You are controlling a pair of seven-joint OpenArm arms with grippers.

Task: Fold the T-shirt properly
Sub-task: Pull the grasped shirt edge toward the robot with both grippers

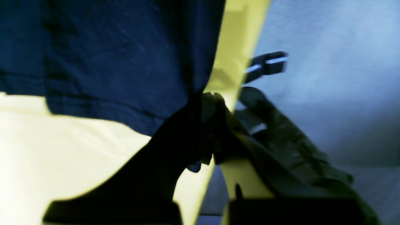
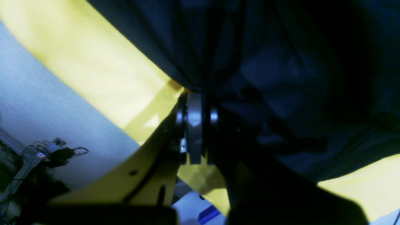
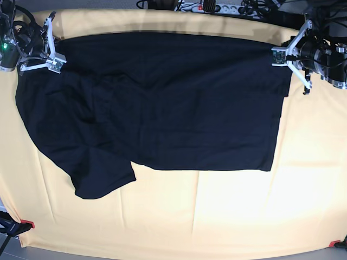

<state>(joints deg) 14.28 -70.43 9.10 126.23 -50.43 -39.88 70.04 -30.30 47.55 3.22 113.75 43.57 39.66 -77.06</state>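
Note:
The black T-shirt (image 3: 162, 103) lies spread across the yellow-covered table (image 3: 217, 211), with one sleeve hanging toward the front left. At the shirt's far right corner, my left gripper (image 3: 282, 57) is shut on the fabric. In the left wrist view the cloth (image 1: 109, 62) bunches into the closed left gripper (image 1: 209, 100). My right gripper (image 3: 54, 62) is at the shirt's far left corner. Seen from the right wrist camera, that right gripper (image 2: 195, 100) is shut on gathered dark fabric (image 2: 281, 78).
Red clamps (image 3: 27, 223) (image 3: 333, 244) pin the yellow cover at the front corners. A power strip and cables (image 3: 217, 6) run along the back edge. A bundle of cables (image 2: 47, 153) lies on the grey floor beside the table.

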